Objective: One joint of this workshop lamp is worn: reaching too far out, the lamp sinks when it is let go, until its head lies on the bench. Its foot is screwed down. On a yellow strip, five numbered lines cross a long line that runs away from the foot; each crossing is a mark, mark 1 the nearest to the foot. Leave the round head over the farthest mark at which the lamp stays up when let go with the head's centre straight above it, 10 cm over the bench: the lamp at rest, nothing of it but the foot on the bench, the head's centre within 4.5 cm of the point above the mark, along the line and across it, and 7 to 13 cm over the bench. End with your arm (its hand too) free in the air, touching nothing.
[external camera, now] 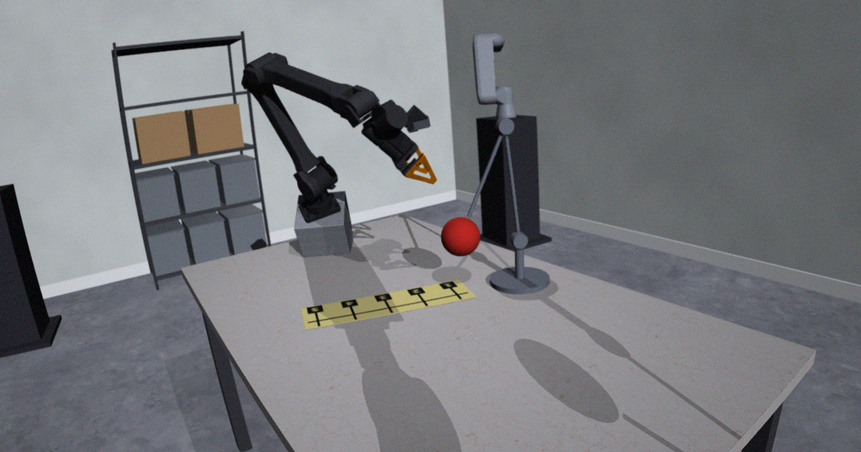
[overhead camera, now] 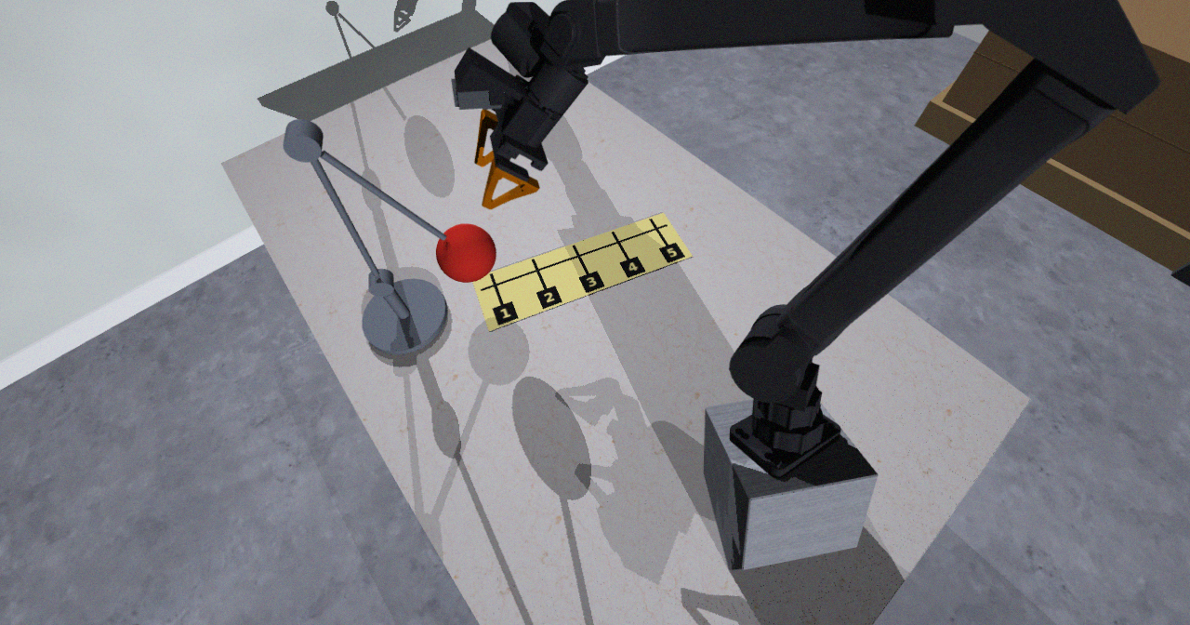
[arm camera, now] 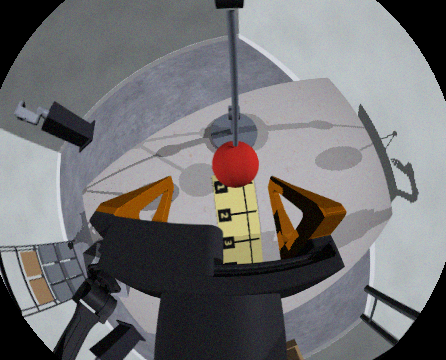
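The lamp's red round head hangs above the bench near mark 1, just before the near end of the yellow strip. It also shows in the exterior view and in the wrist view. Two thin grey arms run from the head up to a grey elbow joint and down to the round grey foot. My gripper with orange fingers is open and empty, high above the bench, apart from the head. In the wrist view its fingers stand on either side of the strip.
My arm's grey base block stands at the bench's near end. A shelf rack with boxes stands behind the bench. A black pedestal with a grey clamp shape stands beyond the lamp.
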{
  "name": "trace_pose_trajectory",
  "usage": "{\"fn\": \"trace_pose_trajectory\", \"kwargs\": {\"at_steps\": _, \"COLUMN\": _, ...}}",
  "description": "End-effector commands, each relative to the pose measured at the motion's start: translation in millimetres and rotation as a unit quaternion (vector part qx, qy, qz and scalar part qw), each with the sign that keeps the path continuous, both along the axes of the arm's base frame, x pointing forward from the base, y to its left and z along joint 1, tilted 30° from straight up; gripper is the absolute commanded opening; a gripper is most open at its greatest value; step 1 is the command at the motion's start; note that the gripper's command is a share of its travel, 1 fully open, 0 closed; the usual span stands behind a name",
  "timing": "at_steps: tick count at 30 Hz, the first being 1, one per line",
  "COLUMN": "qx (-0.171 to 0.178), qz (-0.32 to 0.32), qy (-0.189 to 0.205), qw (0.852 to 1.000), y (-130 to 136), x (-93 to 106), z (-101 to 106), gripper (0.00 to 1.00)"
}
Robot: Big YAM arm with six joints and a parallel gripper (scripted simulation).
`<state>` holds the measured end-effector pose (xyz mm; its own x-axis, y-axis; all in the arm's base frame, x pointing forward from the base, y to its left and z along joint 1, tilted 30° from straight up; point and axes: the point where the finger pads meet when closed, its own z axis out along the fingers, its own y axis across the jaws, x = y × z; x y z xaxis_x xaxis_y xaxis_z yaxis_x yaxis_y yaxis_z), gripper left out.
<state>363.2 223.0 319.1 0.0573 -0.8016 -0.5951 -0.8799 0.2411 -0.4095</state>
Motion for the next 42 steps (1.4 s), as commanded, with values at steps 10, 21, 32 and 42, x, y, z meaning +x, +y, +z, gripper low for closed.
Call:
{"fn": "trace_pose_trajectory", "kwargs": {"at_steps": 10, "qx": 0.02, "qz": 0.012, "qy": -0.042, "qw": 0.999, "y": 10, "x": 3.1, "z": 31, "gripper": 1.0}}
{"fn": "trace_pose_trajectory", "kwargs": {"at_steps": 21, "qx": 0.022, "qz": 0.013, "qy": -0.049, "qw": 0.998, "y": 16, "x": 10.4, "z": 20, "gripper": 1.0}}
{"fn": "trace_pose_trajectory", "kwargs": {"at_steps": 32, "qx": 0.018, "qz": 0.007, "qy": -0.037, "qw": 0.999, "y": 34, "x": 30.5, "z": -9, "gripper": 1.0}}
{"fn": "trace_pose_trajectory", "kwargs": {"at_steps": 42, "qx": 0.017, "qz": 0.008, "qy": -0.044, "qw": 0.999, "y": 44, "x": 40.8, "z": -18, "gripper": 1.0}}
